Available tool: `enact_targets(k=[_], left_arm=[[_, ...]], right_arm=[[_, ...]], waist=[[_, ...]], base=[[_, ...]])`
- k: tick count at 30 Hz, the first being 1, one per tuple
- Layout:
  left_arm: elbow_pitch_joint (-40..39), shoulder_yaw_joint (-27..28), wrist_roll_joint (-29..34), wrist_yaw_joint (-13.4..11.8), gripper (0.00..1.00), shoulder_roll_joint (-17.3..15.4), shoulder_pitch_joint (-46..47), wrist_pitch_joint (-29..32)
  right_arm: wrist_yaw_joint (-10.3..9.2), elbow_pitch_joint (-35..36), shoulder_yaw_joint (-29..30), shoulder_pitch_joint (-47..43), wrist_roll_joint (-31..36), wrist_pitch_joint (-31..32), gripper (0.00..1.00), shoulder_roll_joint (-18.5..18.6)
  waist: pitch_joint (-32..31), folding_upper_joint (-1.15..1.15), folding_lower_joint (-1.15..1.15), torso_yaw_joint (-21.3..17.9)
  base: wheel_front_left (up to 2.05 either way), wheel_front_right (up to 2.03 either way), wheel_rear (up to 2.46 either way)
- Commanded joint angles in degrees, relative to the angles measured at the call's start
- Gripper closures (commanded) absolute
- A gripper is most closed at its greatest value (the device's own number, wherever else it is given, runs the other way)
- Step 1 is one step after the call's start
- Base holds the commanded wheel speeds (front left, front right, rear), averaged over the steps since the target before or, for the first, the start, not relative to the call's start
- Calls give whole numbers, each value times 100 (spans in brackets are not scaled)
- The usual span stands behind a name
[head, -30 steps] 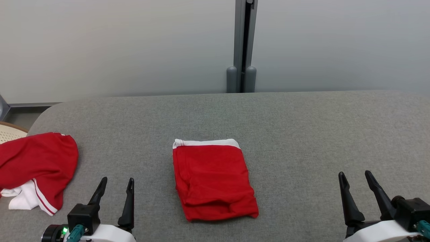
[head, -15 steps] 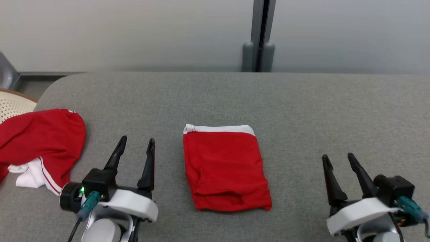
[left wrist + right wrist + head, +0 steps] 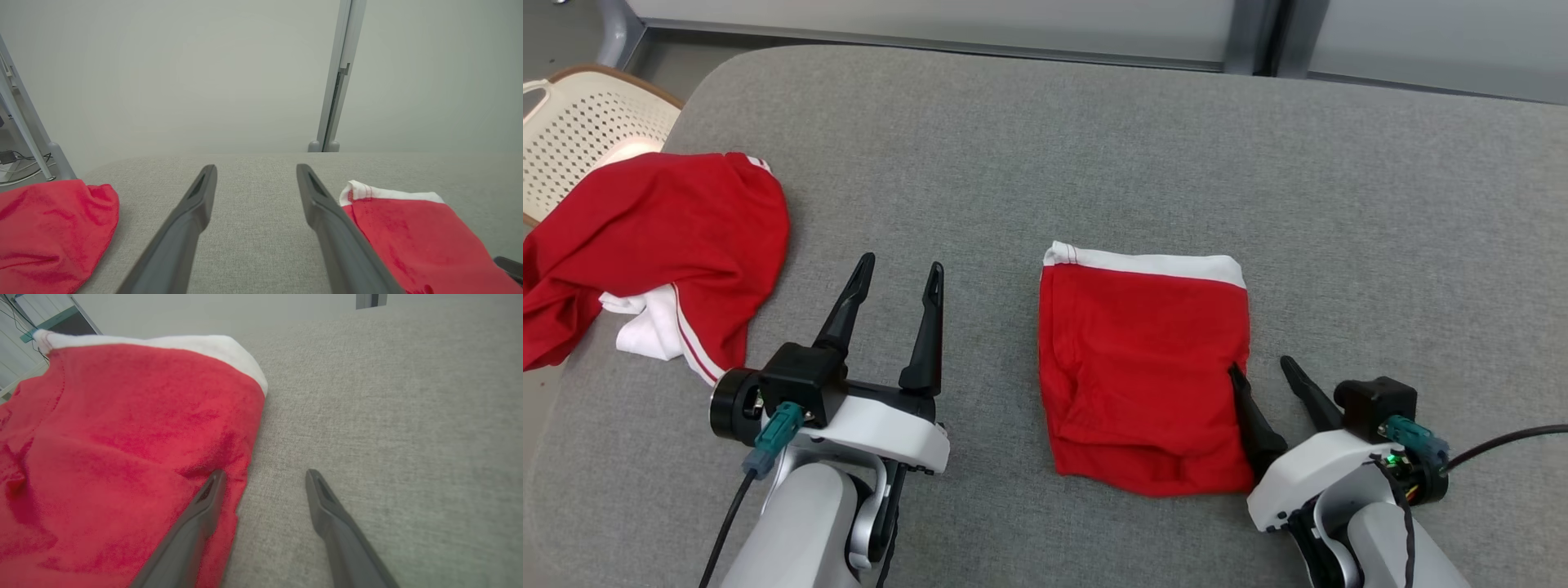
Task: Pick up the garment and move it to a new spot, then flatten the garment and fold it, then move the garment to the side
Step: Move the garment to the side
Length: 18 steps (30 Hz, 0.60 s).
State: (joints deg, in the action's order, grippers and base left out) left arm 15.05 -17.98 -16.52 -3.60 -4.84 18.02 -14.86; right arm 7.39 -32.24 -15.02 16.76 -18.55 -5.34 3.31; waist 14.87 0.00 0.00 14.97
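Garment [image 3: 1143,367], long axis twelve-to-six: its three o'clock edge sits between the right arm [image 3: 1307,474]'s open jaws (the left arm [image 3: 882,412]'s are open too).

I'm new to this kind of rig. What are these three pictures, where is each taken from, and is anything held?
This is a two-armed robot at a grey fabric-covered table. The wide picture comes from a camera on its head, looking down; the other two come from its wrists, looking along each pair of dark fingers. In the middle lies a folded red garment with a white band. A crumpled red and white garment lies at the table's left end, beside a cream perforated object. The left gripper is open over table. The right gripper is open, one finger over the folded garment's right edge, the other over table. Neither holds anything.
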Motion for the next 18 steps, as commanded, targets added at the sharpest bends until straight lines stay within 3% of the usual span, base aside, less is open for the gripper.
enact_targets(k=[1,2,4,7,18], left_arm=[[12,18,45,11,0,-25,84,-26],[36,21,41,20,0,-9,103,-30],[58,38,50,24,0,10,147,-37],[24,82,92,29,0,35,164,-40],[-65,178,215,92,0,77,28,-38]], right_arm=[[20,-184,-101,-75,-71,72,0,-62],[26,-284,-203,-71,-155,61,3,-72],[26,-434,-375,-68,-268,49,55,-99],[30,-570,-527,-11,-425,-24,100,-109],[17,-726,-712,176,-441,-246,100,85]], waist=[[73,0,0,76],[80,0,0,85],[88,0,0,99],[88,0,0,108],[9,0,0,-58]], base=[[0,0,0],[0,0,0],[0,0,0],[0,0,0],[0,0,0]])
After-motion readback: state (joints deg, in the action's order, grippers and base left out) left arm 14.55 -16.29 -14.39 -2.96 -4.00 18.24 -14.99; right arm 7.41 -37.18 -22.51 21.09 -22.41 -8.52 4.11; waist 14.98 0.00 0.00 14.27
